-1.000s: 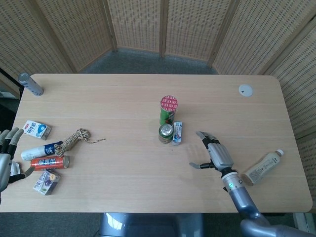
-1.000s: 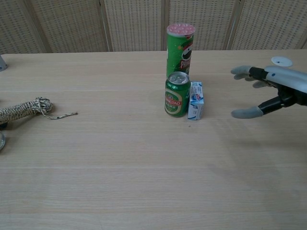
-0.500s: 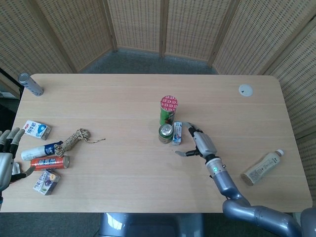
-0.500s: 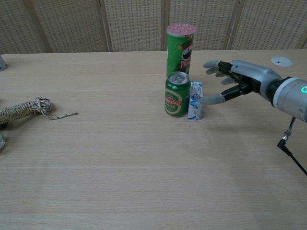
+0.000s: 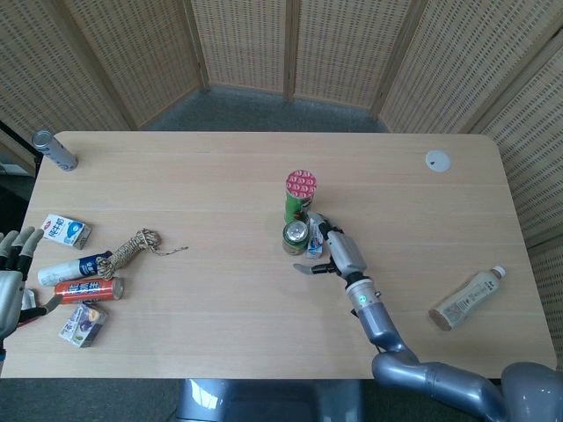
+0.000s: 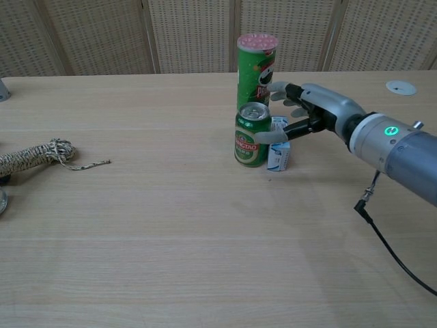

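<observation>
My right hand (image 5: 332,251) (image 6: 307,113) reaches in from the right over a small blue-and-white carton (image 6: 277,154), thumb in front of it and fingers spread behind; a firm hold is not visible. The carton stands against a green beer can (image 5: 295,236) (image 6: 251,134), with a tall green chip tube (image 5: 300,195) (image 6: 257,72) upright just behind. The hand hides part of the carton in the head view. My left hand (image 5: 10,281) is at the table's far left edge, fingers apart, holding nothing, beside a red can (image 5: 88,288).
At the left lie a coiled rope (image 5: 130,246) (image 6: 34,156), a milk carton (image 5: 66,231), a white bottle (image 5: 75,266) and a purple carton (image 5: 84,323). A grey cylinder (image 5: 54,150) stands at the far left corner. A white lid (image 5: 437,160) and a lying bottle (image 5: 468,299) are at the right.
My right hand has moved left from open table beside the lying bottle to the small carton, its fingers now around it. The left hand and the objects have not moved.
</observation>
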`<state>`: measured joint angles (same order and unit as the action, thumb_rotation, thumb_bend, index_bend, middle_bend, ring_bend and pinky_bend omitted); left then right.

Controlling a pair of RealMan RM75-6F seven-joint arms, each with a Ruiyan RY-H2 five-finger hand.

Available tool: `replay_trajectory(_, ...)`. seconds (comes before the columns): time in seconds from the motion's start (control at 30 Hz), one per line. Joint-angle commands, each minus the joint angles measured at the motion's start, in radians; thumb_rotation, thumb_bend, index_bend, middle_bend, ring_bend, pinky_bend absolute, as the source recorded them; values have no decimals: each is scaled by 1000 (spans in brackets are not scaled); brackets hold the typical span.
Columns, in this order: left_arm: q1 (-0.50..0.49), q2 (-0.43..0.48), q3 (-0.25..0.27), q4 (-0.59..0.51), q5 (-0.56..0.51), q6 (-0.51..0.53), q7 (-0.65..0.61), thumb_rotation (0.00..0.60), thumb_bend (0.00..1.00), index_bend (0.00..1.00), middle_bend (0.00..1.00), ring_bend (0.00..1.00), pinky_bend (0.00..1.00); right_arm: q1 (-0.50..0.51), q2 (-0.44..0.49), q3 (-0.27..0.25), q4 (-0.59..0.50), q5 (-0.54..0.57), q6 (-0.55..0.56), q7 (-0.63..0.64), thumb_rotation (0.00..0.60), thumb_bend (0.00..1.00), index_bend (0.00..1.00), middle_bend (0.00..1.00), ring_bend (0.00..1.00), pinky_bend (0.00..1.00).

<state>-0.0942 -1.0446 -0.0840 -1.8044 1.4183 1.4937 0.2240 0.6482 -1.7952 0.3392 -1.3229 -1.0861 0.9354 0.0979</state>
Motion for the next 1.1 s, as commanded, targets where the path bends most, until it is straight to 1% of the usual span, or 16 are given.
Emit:
replay_trajectory(0.03, 0, 2, -2, 0, -2, 2, -3, 600, 0, 0, 0, 0, 0, 14, -73, 23, 58, 7, 65, -10, 497, 0, 0, 0, 0, 0)
replay_trajectory(0.1, 1, 3, -3, 0, -6, 2, -6, 600, 0, 0, 0, 0, 0, 21, -118, 37, 99, 8, 100, -7, 497, 0, 0, 0, 0, 0)
replay_trajectory(0.2, 0, 6, -5, 0, -9, 2, -10, 600, 0, 0, 0, 0, 0, 33, -169, 43, 160, 1, 126, -3, 501, 0, 0, 0, 0, 0)
replay_trajectory(0.47, 0, 10, -9, 1, -19, 3, -20, 600, 0, 0, 0, 0, 0, 39, -231, 34, 283, -16, 123, 42, 505, 0, 0, 0, 0, 0)
replay_trajectory(0.67, -2, 6, -5, 3, -20, -4, -16, 600, 0, 0, 0, 0, 0, 31, -249, 35, 317, -27, 130, 75, 512, 0, 0, 0, 0, 0)
replay_trajectory(0.87, -6, 3, -3, 2, -20, -10, -14, 600, 0, 0, 0, 0, 0, 27, -277, 25, 334, -44, 137, 89, 517, 0, 0, 0, 0, 0)
replay_trajectory(1.1, -8, 6, -5, 4, -29, -16, -25, 600, 0, 0, 0, 0, 0, 43, -324, 38, 385, -41, 123, 95, 537, 0, 0, 0, 0, 0)
